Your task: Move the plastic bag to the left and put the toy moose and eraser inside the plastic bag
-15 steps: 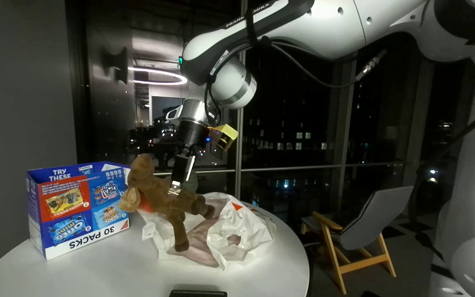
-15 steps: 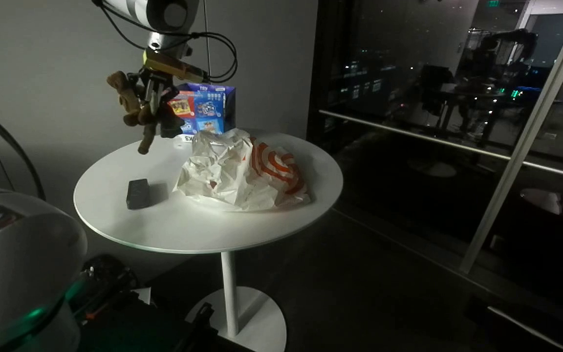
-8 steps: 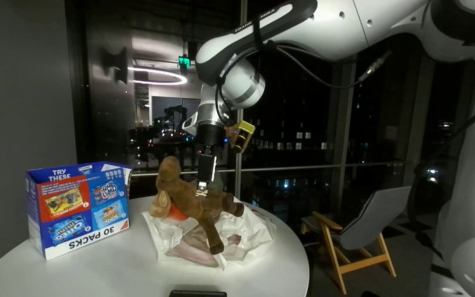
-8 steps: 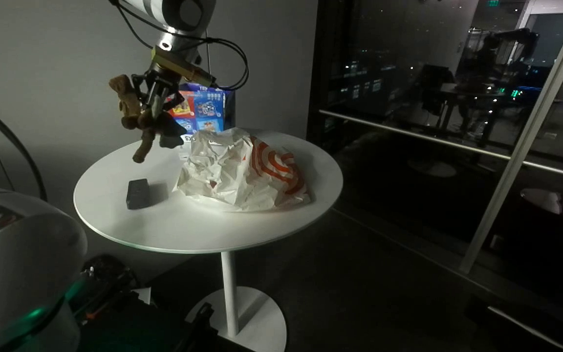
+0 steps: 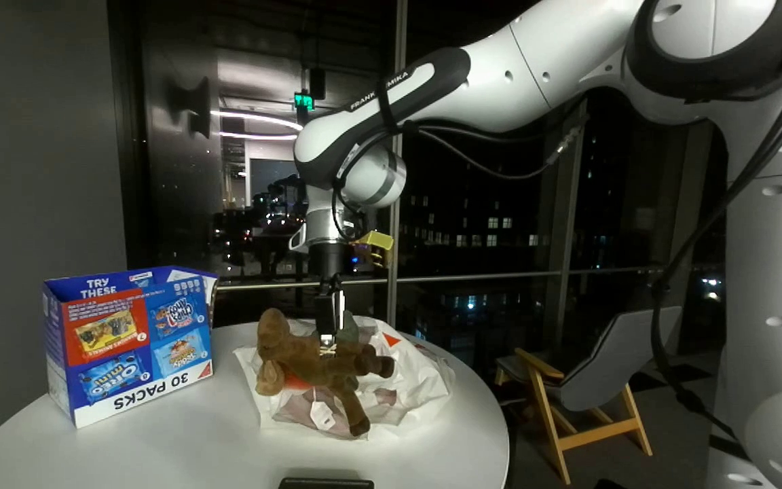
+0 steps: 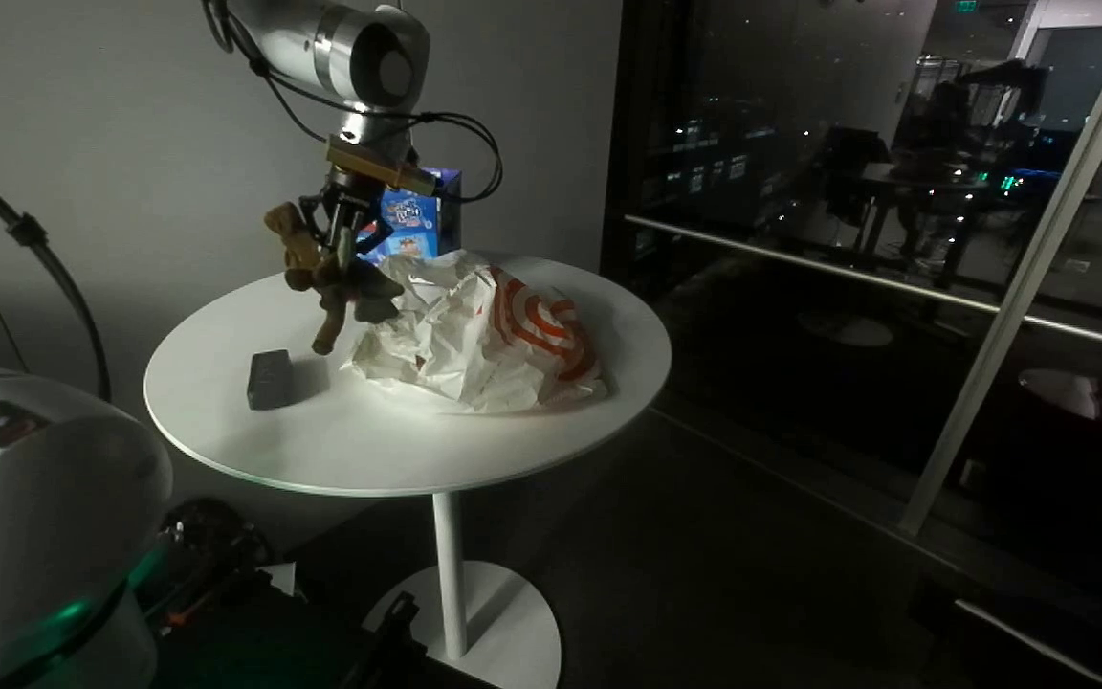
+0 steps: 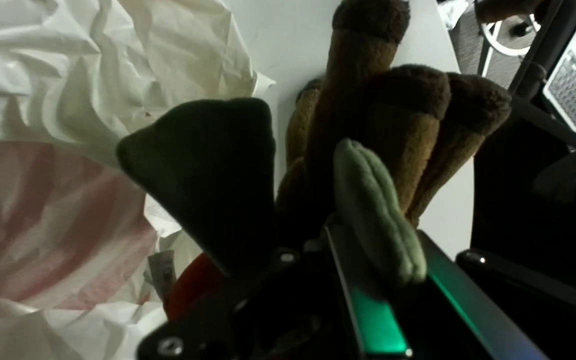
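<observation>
Toy moose (image 5: 315, 367) hung clamped in the closed gripper (image 5: 328, 348), partly masking the plastic bag (image 5: 423, 382) in both exterior views; whether the two touched could not be told. Crumpled, the bag lay on the white surface (image 6: 360, 450) near the snack box (image 5: 140, 339), and the dark eraser (image 6: 270, 381) rested on the same surface, apart from the bag.

Glass wall (image 5: 486, 210), exit sign (image 5: 303, 101) and armchair (image 5: 618, 356) suggest an office.
</observation>
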Action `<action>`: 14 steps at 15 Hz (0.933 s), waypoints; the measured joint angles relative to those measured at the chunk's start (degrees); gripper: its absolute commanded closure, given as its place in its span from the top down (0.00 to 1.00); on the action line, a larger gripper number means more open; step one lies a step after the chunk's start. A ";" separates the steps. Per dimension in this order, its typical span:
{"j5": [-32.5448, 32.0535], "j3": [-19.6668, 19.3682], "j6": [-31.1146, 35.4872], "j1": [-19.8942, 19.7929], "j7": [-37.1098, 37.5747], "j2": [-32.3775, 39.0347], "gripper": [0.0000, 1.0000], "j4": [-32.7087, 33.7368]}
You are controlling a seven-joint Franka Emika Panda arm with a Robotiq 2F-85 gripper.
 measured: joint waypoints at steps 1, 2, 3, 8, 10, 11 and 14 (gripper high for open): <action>-0.31 0.18 1.41 0.11 1.26 0.49 0.14 0.46; -0.55 0.33 2.59 0.19 2.56 0.79 0.15 0.92; -0.60 0.42 3.52 0.24 3.84 0.93 0.15 1.34; -0.60 0.49 7.09 0.25 8.63 1.15 0.14 2.99; -0.60 0.49 7.99 0.23 10.08 1.79 0.14 3.48; -0.60 0.48 8.36 0.19 10.78 2.40 0.14 3.80; -0.79 0.29 10.68 -0.12 12.51 5.16 0.14 4.61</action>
